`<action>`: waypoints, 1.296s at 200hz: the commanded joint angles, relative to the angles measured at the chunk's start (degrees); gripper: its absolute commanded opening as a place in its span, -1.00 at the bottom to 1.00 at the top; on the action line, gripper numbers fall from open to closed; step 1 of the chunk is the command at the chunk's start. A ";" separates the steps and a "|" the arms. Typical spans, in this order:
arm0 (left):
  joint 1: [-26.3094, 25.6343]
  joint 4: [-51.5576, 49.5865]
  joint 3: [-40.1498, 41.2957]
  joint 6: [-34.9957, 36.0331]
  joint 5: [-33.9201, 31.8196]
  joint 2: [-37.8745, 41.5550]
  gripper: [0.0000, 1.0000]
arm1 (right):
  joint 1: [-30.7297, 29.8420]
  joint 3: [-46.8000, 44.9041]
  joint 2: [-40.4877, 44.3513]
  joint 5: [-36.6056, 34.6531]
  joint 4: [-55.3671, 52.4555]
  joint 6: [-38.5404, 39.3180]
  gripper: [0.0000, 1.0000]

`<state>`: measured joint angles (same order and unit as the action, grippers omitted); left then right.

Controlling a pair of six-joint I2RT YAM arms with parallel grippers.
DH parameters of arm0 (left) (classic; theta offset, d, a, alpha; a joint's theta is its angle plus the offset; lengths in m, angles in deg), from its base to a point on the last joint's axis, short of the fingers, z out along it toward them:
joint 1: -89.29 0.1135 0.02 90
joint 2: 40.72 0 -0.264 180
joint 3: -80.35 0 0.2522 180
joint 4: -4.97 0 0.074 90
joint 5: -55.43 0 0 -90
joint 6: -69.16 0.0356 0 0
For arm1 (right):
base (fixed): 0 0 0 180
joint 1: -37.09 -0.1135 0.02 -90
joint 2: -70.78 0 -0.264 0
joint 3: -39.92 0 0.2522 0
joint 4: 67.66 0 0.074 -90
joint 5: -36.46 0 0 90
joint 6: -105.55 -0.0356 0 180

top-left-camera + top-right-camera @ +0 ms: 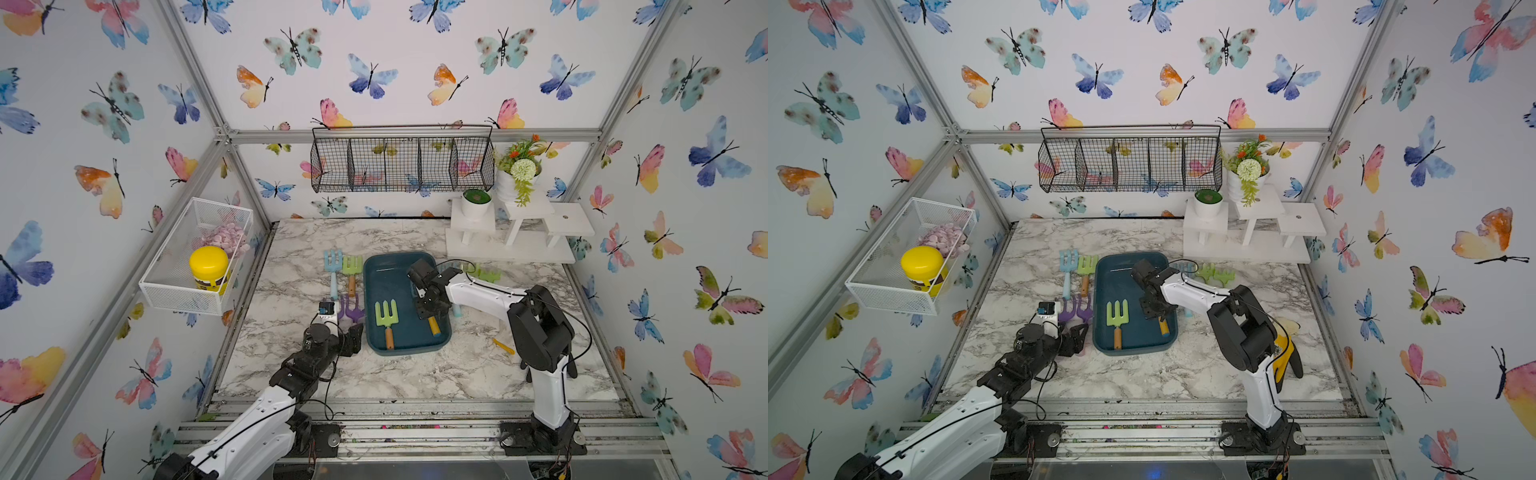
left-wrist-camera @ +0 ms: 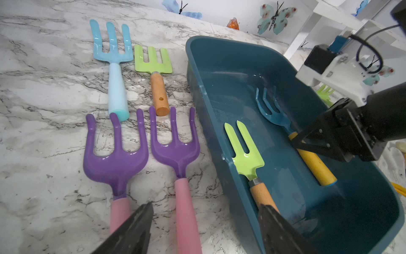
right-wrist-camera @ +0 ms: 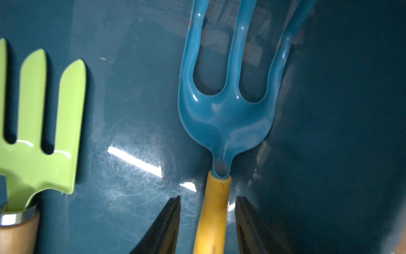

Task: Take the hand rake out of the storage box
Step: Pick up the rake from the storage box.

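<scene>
The storage box (image 1: 390,282) (image 1: 1113,282) (image 2: 230,72) (image 3: 131,88) is a shallow dark teal tray in the middle of the marble table. In it lies the hand rake (image 1: 433,325) (image 1: 1163,326) (image 2: 272,112) (image 3: 226,118), with a blue curved head and a yellow handle. Beside it lies a green fork (image 1: 386,318) (image 2: 246,151) (image 3: 41,123) with a wooden handle. My right gripper (image 1: 428,311) (image 1: 1152,311) (image 3: 207,199) reaches down into the box. Its jaws straddle the yellow handle, with a narrow gap on each side. My left gripper (image 1: 353,336) (image 2: 206,205) stands open at the box's left wall, holding nothing.
Left of the box lie a light blue fork (image 1: 333,266), a green fork (image 1: 352,270) and two purple rakes (image 2: 114,158) with pink handles. More green tools (image 1: 488,274) lie to the box's right. A white plant stand (image 1: 515,232) is at the back right. A yellow glove (image 1: 1285,353) lies by the right arm.
</scene>
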<state>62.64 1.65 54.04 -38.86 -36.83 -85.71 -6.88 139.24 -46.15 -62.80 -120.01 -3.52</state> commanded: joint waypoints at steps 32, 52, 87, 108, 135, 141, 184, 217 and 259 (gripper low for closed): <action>-0.20 0.72 -1.11 0.00 0.29 0.69 0.62 | -0.51 1.63 -3.06 -2.00 -2.98 -1.41 -0.12; -0.24 0.73 -1.07 0.00 0.46 0.70 0.62 | -0.51 1.55 -3.84 -1.43 -2.73 -1.40 -0.16; -0.19 0.77 -1.07 -0.02 0.48 0.78 0.62 | -0.81 1.28 -4.51 -0.77 -1.77 -1.24 -0.31; -0.22 0.81 -1.07 0.00 0.42 0.57 0.62 | -1.36 1.43 -4.22 -0.76 -0.94 -1.14 -0.42; -0.17 0.88 -1.07 0.00 0.43 0.51 0.62 | -2.24 1.54 -3.59 -0.59 0.58 -0.76 -0.52; -0.19 0.93 -1.07 0.00 0.42 0.45 0.62 | -2.34 1.54 -3.42 -0.59 0.98 -0.63 -0.53; -0.16 0.81 -1.07 0.00 0.48 0.43 0.62 | -2.44 1.72 -3.22 -0.33 2.35 0.26 -0.48; -0.18 0.92 -1.07 0.00 0.44 0.39 0.62 | -2.44 0.65 -2.83 0.69 1.99 0.52 -0.16; -0.20 0.99 -1.15 0.09 0.61 0.12 0.59 | -2.53 -0.76 -1.67 2.23 -0.79 1.71 -0.09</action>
<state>62.64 1.67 54.04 -38.86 -36.83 -85.65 -8.87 139.61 -48.60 -62.34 -118.15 -2.80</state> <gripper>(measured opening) 0.797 0.452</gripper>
